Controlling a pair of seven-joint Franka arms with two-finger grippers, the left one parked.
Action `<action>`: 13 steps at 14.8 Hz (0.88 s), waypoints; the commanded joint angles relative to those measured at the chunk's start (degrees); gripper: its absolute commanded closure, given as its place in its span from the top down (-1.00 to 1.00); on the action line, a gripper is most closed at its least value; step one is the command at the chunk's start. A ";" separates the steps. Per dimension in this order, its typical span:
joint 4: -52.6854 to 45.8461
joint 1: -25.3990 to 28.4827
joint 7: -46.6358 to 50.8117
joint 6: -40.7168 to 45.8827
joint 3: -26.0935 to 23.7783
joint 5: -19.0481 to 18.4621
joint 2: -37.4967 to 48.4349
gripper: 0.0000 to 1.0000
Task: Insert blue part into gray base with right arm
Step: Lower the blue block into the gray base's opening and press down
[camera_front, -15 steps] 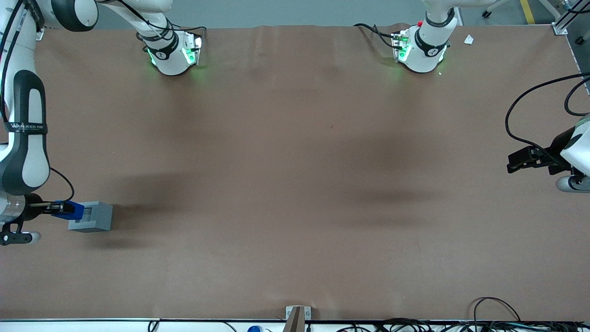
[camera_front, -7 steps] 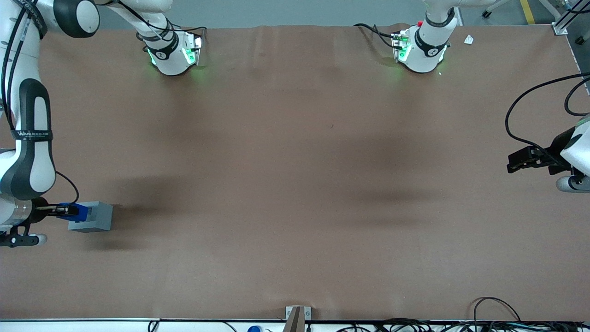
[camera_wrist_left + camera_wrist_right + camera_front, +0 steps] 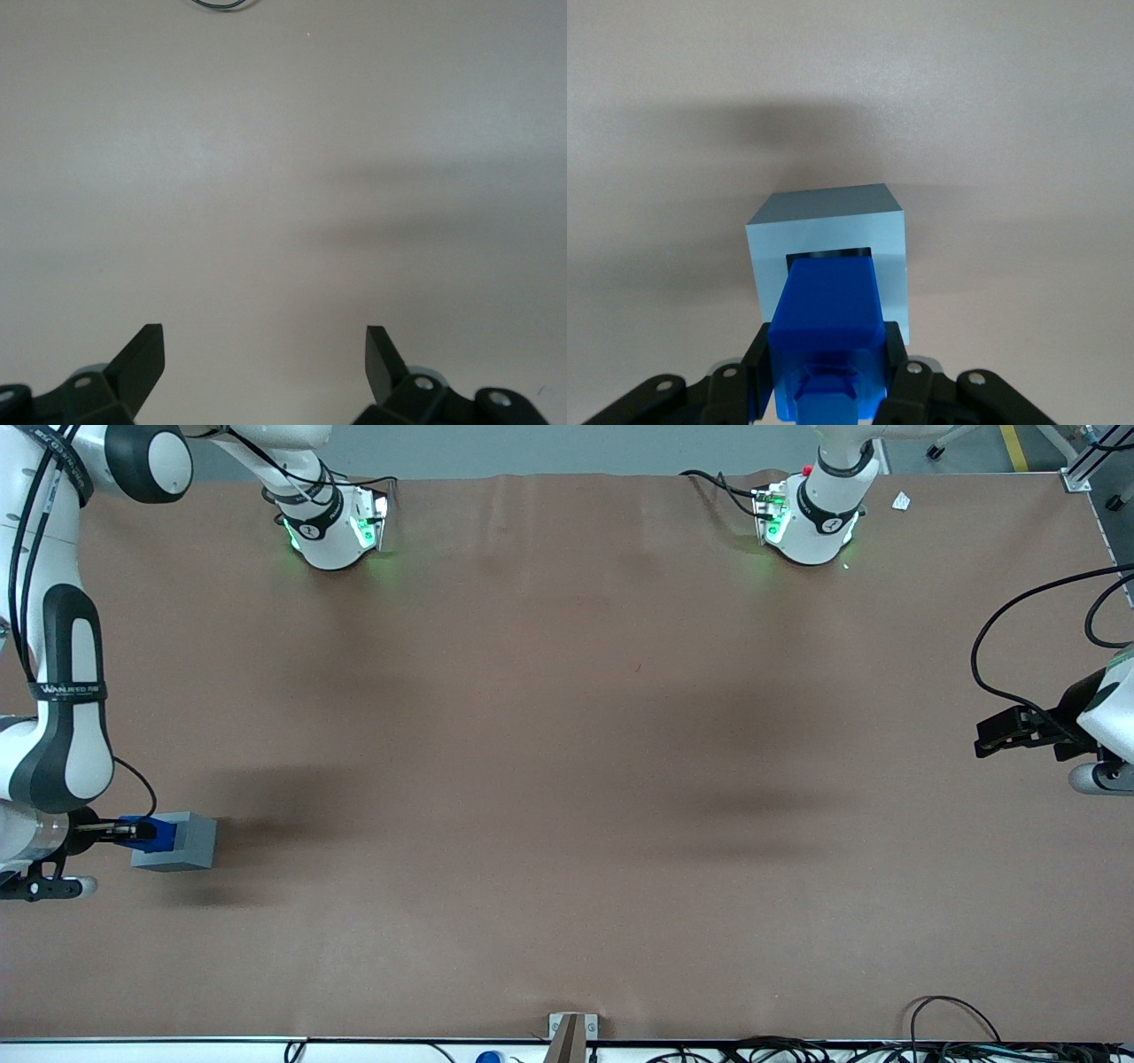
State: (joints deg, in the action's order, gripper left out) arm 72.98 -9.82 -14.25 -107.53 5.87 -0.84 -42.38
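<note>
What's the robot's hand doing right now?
Hand shut on blue part. Part's tip at gray base recess, not yet seated. Nothing in the way.

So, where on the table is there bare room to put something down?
Nearly all the brown table is bare, from the gray base toward the parked arm's end. It is crowded only at the base, where the tool holds the blue part above its recess.

blue part [image 3: 159,833] came down to gray base's recess.
</note>
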 commanded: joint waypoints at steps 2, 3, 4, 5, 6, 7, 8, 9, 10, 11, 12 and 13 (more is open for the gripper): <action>-1.26 -0.99 -0.69 0.22 -0.95 -0.04 -0.77 -0.96; -1.26 -0.99 -0.69 0.22 -0.95 -0.03 -0.77 -0.96; -1.18 -0.99 -0.69 0.30 -0.95 0.05 -0.77 -0.96; -1.18 -0.99 -0.61 0.22 -0.95 0.05 -0.77 -0.96; -1.18 -0.99 -0.61 0.22 -0.95 0.05 -0.86 -0.96; -1.18 -0.99 -0.61 0.22 -0.95 0.05 -1.03 -0.96; -1.18 -0.99 -0.61 0.22 -0.95 0.05 -1.12 -0.96; -1.18 -0.90 -0.61 0.22 -0.95 0.14 -1.12 -0.96; -1.18 -0.90 -0.61 0.22 -0.95 0.14 -1.12 -0.96; -1.18 -0.90 -0.61 0.13 -0.95 0.14 -1.21 -0.96; -1.26 -0.90 -0.61 0.13 -0.95 0.14 -1.30 -0.96; -1.18 -0.90 -0.61 0.13 -0.95 0.14 -1.47 -0.96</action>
State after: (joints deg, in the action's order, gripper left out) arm 72.97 -9.82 -14.25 -107.54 5.81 -0.83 -42.70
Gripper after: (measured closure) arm 0.489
